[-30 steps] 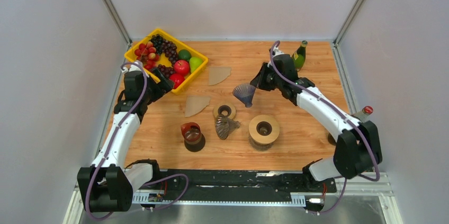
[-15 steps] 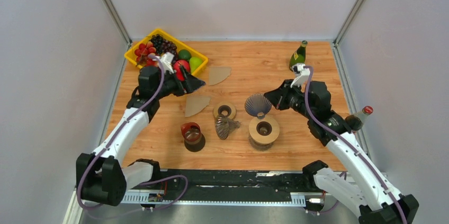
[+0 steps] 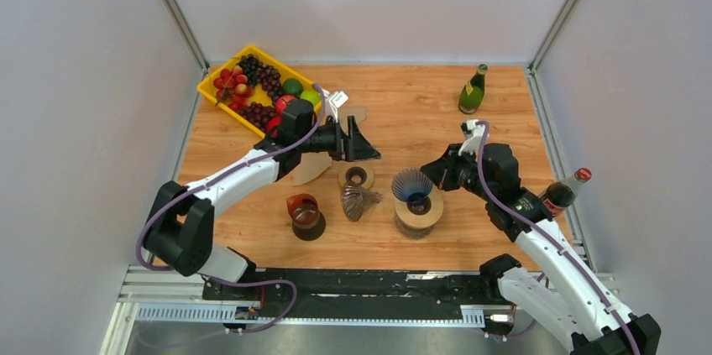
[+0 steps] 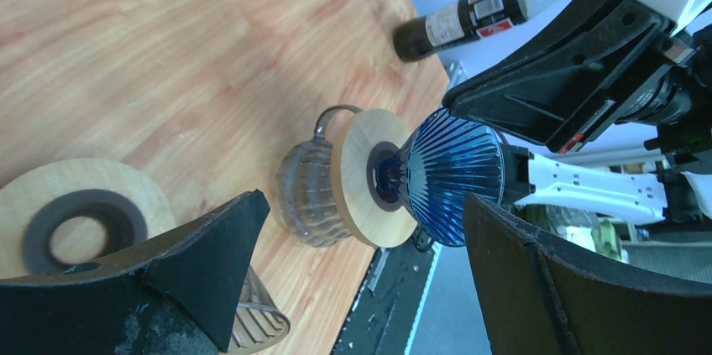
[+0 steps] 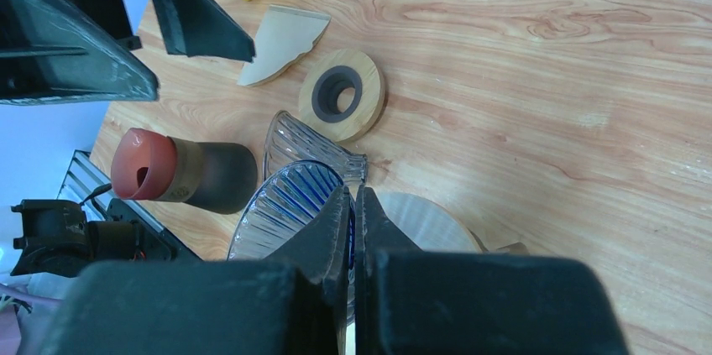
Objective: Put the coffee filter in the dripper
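Observation:
A blue ribbed glass dripper (image 3: 410, 185) stands with its narrow end in the hole of a wooden collar on a glass server (image 3: 419, 211). My right gripper (image 3: 434, 174) is shut on the dripper's rim (image 5: 281, 204). Two brown paper coffee filters lie flat on the table. One (image 3: 311, 169) is just below my left arm. The other (image 3: 356, 111) is mostly hidden behind it. My left gripper (image 3: 363, 143) is open and empty. It hovers above the table between the filters and faces the dripper (image 4: 453, 174).
A loose wooden ring (image 3: 357, 176), a clear glass dripper on its side (image 3: 358, 200) and a red-lidded cup (image 3: 303, 211) sit left of the server. A yellow fruit tray (image 3: 252, 85) is at the back left. A green bottle (image 3: 473, 90) and a cola bottle (image 3: 561, 191) are on the right.
My right gripper carried the blue dripper forward and down onto the server's wooden collar. My left arm swung right from the fruit tray, over the filters, to the table's middle.

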